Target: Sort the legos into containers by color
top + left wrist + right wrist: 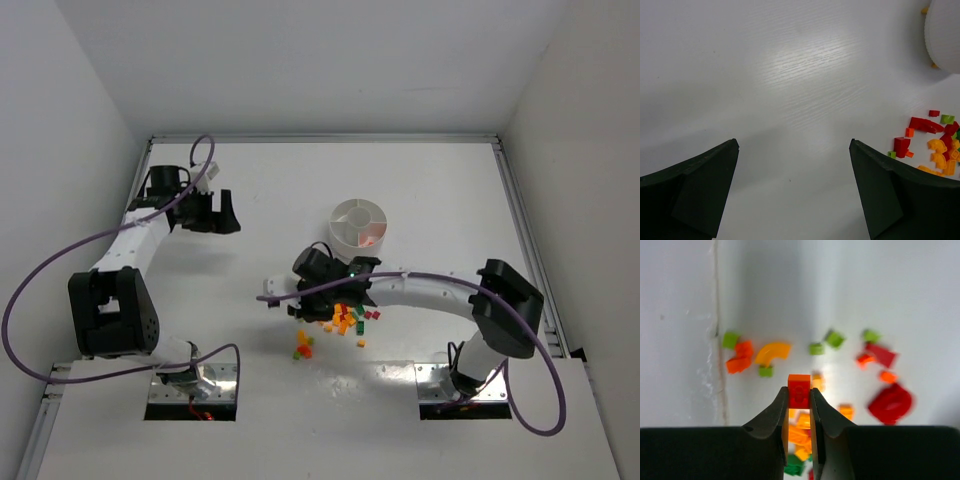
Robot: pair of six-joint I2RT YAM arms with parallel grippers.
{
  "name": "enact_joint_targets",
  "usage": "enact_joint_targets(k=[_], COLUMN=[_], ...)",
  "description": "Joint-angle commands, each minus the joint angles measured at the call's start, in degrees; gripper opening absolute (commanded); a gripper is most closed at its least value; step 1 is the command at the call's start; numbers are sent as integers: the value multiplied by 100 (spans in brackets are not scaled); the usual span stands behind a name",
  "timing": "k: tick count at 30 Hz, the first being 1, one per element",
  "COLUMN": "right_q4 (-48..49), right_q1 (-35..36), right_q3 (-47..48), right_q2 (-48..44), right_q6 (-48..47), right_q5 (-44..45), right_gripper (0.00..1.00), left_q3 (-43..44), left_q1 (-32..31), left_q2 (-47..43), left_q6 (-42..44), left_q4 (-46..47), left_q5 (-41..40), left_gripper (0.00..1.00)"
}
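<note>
Right pincer (799,392) was narrow: its two fingertips pressed on both sides of one small red-orange brick (799,397), which stood upright between them at the centre of the right wrist view. This brick did not touch the table (250,320).

Around it the loose legos (345,318) lay scattered on the white surface. Green and orange pieces and one curved orange piece (772,352) were at the left of that frame, some green ones at the upper middle, and blurred red ones at the right. In the top view the pile sat a little below the centre, with a small separate group (303,347) at its lower left.

The round white dish (336,222) stood near the pile, above it in the frame and not touching it. Something reddish lay in its lower right wedge; more I could not see.

The left pincer (210,214) was in the upper left of the top view, well apart from the legos. Its jaws stood wide over bare table and held nothing.
</note>
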Motion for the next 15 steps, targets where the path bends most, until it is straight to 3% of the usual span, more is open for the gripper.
enact_joint_targets(k=[1, 15], right_q4=[-193, -642], right_q1=[-424, -3361], right_q3=[525, 1211], right_q2=[-296, -121], right_q6=[-39, -267], right_q5=[-155, -243], right_gripper=[0, 0], left_q3=[362, 705], left_q1=[81, 29], left_q2=[52, 474], left_q6=[-22, -136], left_q4=[38, -23], left_q5=[-15, 38], left_gripper=[99, 99])
